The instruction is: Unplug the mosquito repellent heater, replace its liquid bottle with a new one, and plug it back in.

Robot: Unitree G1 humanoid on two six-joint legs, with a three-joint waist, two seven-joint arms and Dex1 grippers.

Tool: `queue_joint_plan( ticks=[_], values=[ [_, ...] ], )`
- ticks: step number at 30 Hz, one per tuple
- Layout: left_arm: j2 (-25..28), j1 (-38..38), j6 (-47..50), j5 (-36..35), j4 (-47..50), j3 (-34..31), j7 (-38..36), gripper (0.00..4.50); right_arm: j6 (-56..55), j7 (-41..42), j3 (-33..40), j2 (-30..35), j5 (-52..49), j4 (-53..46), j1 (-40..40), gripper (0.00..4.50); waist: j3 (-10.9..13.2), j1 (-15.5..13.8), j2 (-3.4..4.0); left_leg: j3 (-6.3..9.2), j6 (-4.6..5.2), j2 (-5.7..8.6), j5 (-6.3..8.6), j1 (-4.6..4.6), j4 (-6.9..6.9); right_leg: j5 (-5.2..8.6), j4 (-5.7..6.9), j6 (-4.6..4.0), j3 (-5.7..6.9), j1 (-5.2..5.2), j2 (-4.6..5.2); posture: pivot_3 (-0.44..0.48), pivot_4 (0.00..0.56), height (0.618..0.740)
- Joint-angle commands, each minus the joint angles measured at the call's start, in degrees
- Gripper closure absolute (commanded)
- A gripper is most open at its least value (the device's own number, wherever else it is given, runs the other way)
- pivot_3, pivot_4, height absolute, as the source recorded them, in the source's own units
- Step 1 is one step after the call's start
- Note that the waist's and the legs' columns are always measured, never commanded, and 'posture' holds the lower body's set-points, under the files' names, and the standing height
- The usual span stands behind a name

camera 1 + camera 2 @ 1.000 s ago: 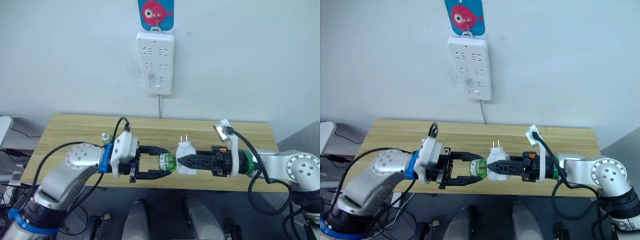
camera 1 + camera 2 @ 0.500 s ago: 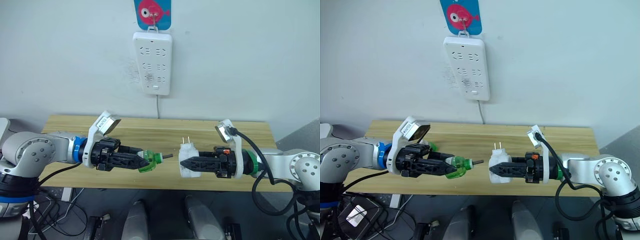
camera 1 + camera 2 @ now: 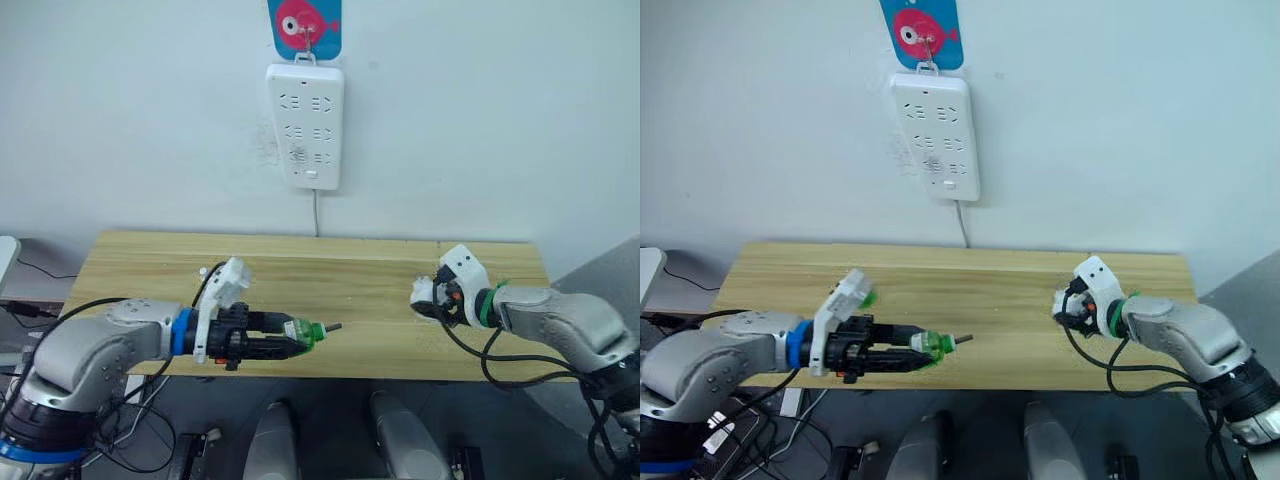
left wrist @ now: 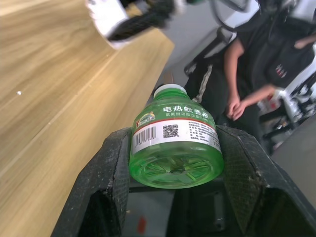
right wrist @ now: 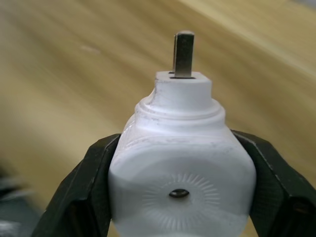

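Nearest you, the left claw (image 3: 290,345) grips a green liquid bottle (image 3: 305,334) by its body, lying on its side just above the front edge of the table (image 3: 330,290), its thin wick pointing toward the right arm. The left wrist view shows both pads pressed on the labelled wall of the bottle, base toward the camera.

Across the table front, well apart from the bottle, the right claw (image 5: 180,163) is clamped on the mosquito repellent heater (image 5: 181,163), its fingers against both flanks and the prongs standing away from the claw. In the head views the heater (image 3: 424,293) sits low over the table's right part.

Judged from this layout, the bottle is out of the heater, and the heater should be set down next. Lower it gently onto bare wood, clear of the edge, and let it settle before you release.

Farthest, the white power strip (image 3: 313,125) hangs on the wall, sockets free.
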State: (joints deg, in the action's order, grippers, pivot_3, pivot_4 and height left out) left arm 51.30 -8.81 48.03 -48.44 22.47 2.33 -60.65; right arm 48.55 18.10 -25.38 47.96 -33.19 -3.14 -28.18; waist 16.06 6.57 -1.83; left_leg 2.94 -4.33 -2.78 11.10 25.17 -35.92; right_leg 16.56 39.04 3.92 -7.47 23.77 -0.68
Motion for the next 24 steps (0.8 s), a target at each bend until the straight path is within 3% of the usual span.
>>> queue_joint_plan(
  ticks=[1, 11, 15, 18, 24],
  values=[
    [-0.73, 0.22, -3.03, 2.66, 1.80, 0.64, -0.76, 2.23, 3.33, 1.79, -0.49, -2.63, 6.43, 5.74, -3.78, 1.47, 0.00, -0.02, 0.00, 0.03, 0.00, 0.00, 0.00, 0.01, 0.01, -0.02, 0.03, -0.03, 0.02, 0.02, -0.01, -0.155, 0.261, 0.740],
    [-3.25, -0.22, -5.63, 6.83, 0.64, 2.47, -1.04, 2.23, 6.26, 7.52, 2.11, -9.05, 14.51, 14.34, -7.37, 1.47, 0.00, -0.02, 0.00, 0.12, 0.01, 0.00, 0.00, 0.02, 0.02, -0.09, 0.03, -0.12, 0.09, -0.04, -0.02, -0.154, 0.257, 0.740],
    [-3.79, -0.11, -5.83, 7.39, 0.62, 2.31, -1.22, 2.23, 6.77, 5.96, 5.58, -10.85, 16.90, 14.11, -7.77, 0.10, 0.00, 0.00, 0.00, 0.14, 0.01, 0.00, 0.00, 0.01, -0.02, -0.10, 0.04, -0.12, 0.11, -0.07, -0.03, -0.158, 0.255, 0.740],
    [-3.55, -0.41, -5.80, 7.54, 0.08, 1.74, -1.63, 2.23, 10.95, 5.80, 9.27, -11.28, 16.38, 10.28, -7.51, 0.00, 0.00, 0.01, 0.00, 0.14, 0.00, 0.01, 0.00, 0.01, -0.03, -0.11, 0.04, -0.11, 0.10, -0.08, -0.03, -0.158, 0.255, 0.740],
    [-5.22, -1.35, -6.34, 7.31, -1.34, -0.71, -0.27, 2.23, 25.95, 8.91, 24.85, -9.82, 5.95, -12.63, -3.50, 0.00, 0.00, -0.06, 0.00, 0.27, 0.01, 0.01, 0.00, 0.02, 0.01, -0.12, 0.06, -0.11, 0.20, -0.10, -0.02, -0.176, 0.248, 0.740]
  ],
)
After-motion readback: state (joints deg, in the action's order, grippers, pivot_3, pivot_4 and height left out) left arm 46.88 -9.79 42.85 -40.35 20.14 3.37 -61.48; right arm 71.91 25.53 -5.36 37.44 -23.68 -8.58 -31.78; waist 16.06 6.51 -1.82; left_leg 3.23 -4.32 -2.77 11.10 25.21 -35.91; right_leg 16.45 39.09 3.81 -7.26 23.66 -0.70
